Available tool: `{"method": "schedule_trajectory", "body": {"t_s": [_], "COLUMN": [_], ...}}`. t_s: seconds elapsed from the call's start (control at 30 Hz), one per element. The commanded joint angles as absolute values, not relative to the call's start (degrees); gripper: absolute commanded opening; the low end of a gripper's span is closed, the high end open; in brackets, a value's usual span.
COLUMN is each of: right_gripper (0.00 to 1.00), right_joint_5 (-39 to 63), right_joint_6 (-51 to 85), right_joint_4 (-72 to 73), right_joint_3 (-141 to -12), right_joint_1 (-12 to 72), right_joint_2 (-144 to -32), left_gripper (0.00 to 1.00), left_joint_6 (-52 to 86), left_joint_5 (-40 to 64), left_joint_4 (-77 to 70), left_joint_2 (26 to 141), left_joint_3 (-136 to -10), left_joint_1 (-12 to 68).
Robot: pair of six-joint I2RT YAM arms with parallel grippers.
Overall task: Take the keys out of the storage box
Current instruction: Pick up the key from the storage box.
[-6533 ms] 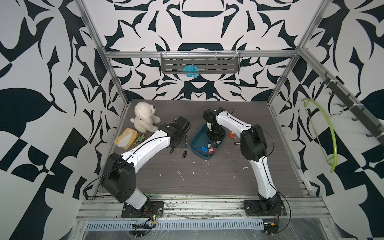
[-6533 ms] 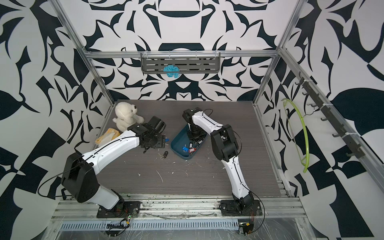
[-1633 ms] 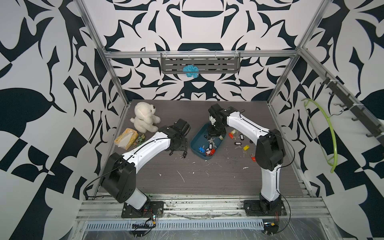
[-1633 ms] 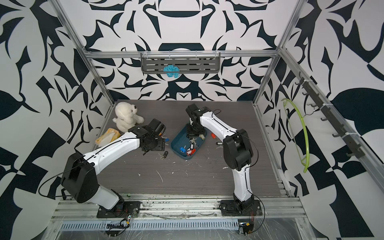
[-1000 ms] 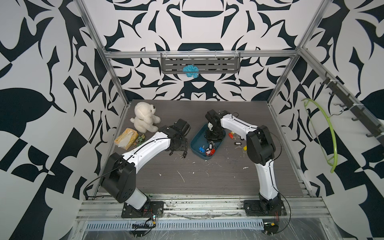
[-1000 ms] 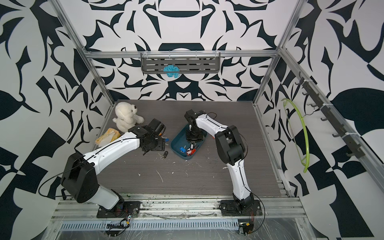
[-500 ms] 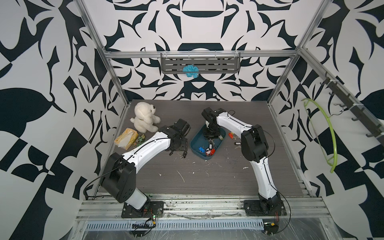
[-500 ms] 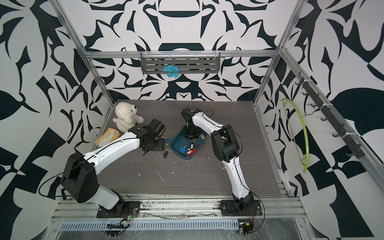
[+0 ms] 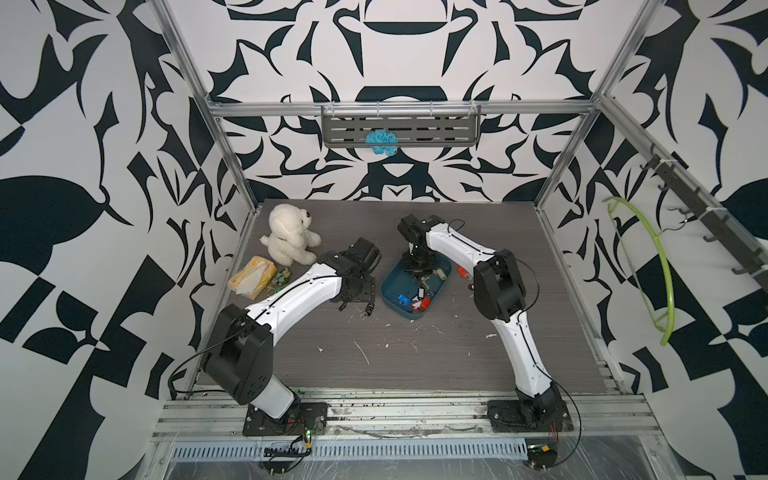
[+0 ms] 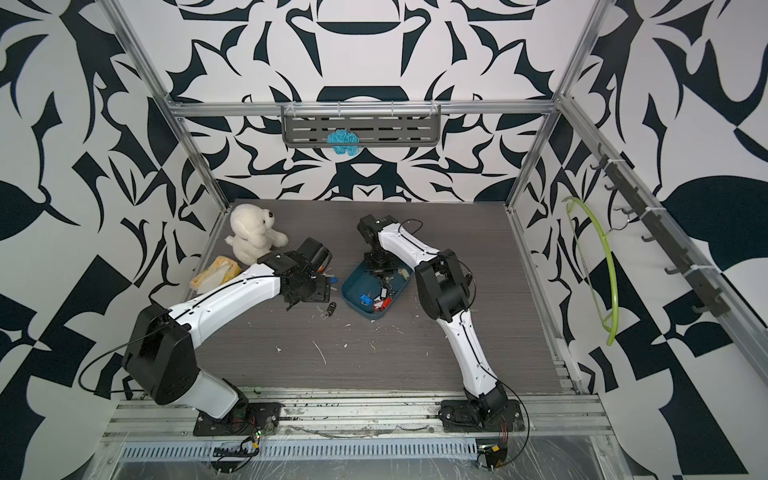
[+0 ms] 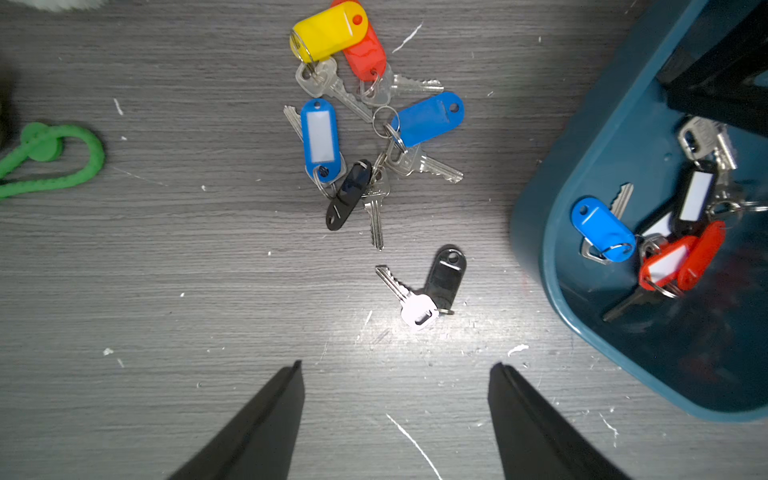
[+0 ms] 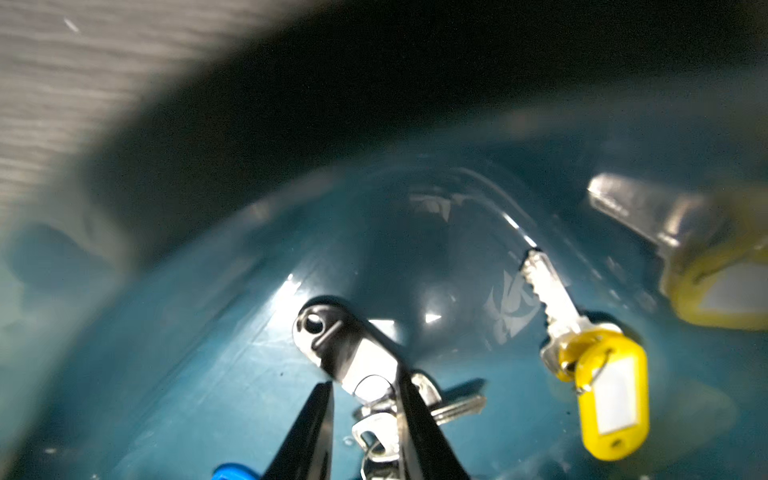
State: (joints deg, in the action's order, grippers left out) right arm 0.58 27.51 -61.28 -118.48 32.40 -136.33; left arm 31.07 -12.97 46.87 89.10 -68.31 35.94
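The storage box (image 9: pixel 390 291) (image 10: pixel 352 286) is a teal tray at mid-table. Several keys (image 9: pixel 417 297) (image 11: pixel 665 232) with blue, red and black tags lie in it. My right gripper (image 9: pixel 419 272) (image 12: pixel 363 376) reaches down into the box's far end. Its jaws stand narrow around a black-tagged key (image 12: pixel 332 336), with a sliver of gap at one finger. A yellow-tagged key (image 12: pixel 606 395) lies beside it. My left gripper (image 9: pixel 353 301) (image 11: pixel 395 365) hangs open over bare table, left of the box. Beyond it lie a pile of keys (image 11: pixel 365 124) and a single black-tagged key (image 11: pixel 432 286).
A white plush bear (image 9: pixel 289 237), a yellow tissue packet (image 9: pixel 251 277) and a green keychain (image 11: pixel 50 158) sit at the back left. A red-tagged key (image 9: pixel 460 271) lies right of the box. White scraps dot the table.
My right gripper has shifted slightly left inside the box and its jaws have narrowed around the black tag. The left arm has sunk slightly.
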Motion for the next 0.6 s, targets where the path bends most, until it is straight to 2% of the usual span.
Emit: {"method": "schedule_trajectory", "body": {"t_s": [0.0,0.13,0.33,0.57], "right_gripper": [0.29,0.24,0.0,0.0], "right_joint_5": [-0.79,-0.96,-1.62,-1.96], "right_joint_6": [27.69,27.71,27.88,28.12], "right_joint_4": [-64.54,-64.43,-64.61,-64.78], "right_joint_3": [-120.06,-119.71,-119.6,-118.89], "right_joint_1": [32.84,32.81,32.95,32.96], "right_joint_2": [-135.61,-135.55,-133.67,-129.49], "left_gripper": [0.77,0.77,0.77,0.77], "left_joint_6": [30.59,30.67,30.74,30.94], "left_joint_5": [-12.88,-12.75,-12.83,-12.65], "left_joint_4": [47.11,47.11,47.11,47.11], "left_joint_2": [89.63,89.57,89.31,89.47], "left_joint_3": [-67.63,-67.41,-67.28,-67.32], "left_joint_1": [35.71,35.76,35.73,35.69]}}
